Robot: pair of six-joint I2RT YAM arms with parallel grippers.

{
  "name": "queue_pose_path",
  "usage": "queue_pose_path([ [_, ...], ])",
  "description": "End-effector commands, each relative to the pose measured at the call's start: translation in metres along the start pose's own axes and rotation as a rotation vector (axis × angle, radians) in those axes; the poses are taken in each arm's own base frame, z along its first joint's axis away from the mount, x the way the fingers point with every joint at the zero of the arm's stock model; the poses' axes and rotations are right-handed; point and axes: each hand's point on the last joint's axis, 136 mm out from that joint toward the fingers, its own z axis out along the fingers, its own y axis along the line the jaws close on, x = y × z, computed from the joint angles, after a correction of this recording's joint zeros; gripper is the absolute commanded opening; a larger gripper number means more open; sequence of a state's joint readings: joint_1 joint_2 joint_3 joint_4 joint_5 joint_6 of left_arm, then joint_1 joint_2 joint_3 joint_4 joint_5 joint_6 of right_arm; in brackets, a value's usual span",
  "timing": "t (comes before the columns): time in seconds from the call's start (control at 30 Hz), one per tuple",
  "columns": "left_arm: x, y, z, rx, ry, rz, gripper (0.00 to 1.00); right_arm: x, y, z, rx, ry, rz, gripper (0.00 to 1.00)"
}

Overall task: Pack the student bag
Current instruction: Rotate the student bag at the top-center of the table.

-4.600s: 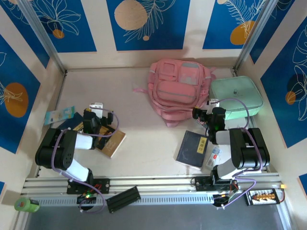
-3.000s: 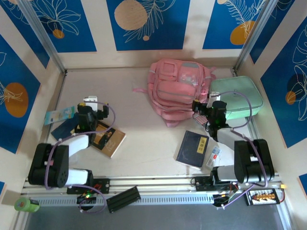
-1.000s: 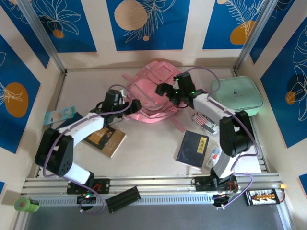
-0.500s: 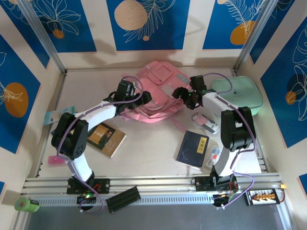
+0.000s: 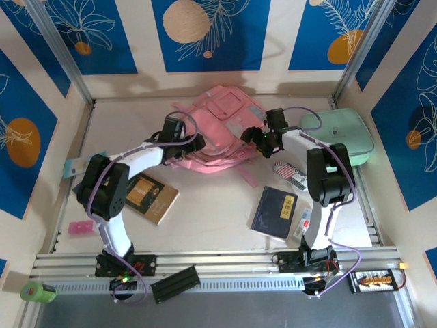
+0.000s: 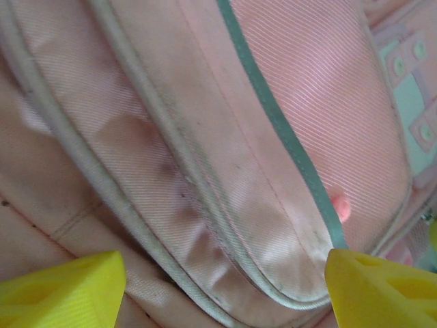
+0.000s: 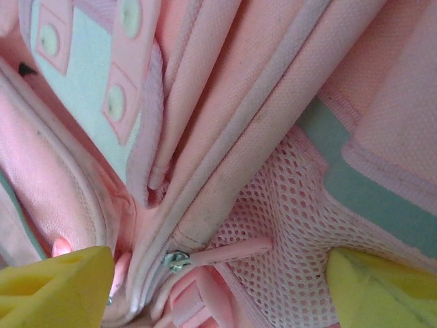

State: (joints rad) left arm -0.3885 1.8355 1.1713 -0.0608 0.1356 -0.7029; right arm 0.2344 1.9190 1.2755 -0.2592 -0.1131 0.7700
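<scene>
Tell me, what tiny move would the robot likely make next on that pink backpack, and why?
Probably the right gripper eases down and closes on the zip pull. Its open fingers straddle that pink tab on the student bag, and the left gripper, also open, is close over the fabric on the bag's other side, seemingly placed to steady it.

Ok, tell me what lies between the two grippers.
The student bag lies between the left gripper and the right gripper in the top view; each wrist view shows its pink fabric between the yellow fingers.
</scene>
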Motion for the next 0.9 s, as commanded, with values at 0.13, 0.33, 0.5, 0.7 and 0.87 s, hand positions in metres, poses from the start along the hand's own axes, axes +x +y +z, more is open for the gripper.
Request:
queue_pose_path([
  [0.13, -0.019, 0.078, 0.001, -0.172, 0.047, 0.015, 0.79, 0.002, 0.026, -0.011, -0.085, -0.004, -0.040, 0.75],
  [0.33, -0.042, 0.060, -0.008, -0.148, 0.048, 0.083, 0.79, 0.028, 0.016, -0.021, -0.130, 0.011, 0.075, 0.66],
  [0.5, -0.047, 0.031, -0.036, -0.085, 0.014, 0.089, 0.81, 0.036, 0.014, -0.016, -0.144, 0.012, 0.128, 0.63],
  [0.7, -0.015, -0.009, -0.052, -0.026, 0.014, 0.108, 0.75, 0.033, 0.014, 0.004, -0.111, 0.022, 0.155, 0.57],
  [0.87, 0.038, -0.041, -0.045, -0.046, 0.069, 0.139, 0.75, 0.026, 0.014, 0.019, -0.087, 0.008, 0.171, 0.53],
])
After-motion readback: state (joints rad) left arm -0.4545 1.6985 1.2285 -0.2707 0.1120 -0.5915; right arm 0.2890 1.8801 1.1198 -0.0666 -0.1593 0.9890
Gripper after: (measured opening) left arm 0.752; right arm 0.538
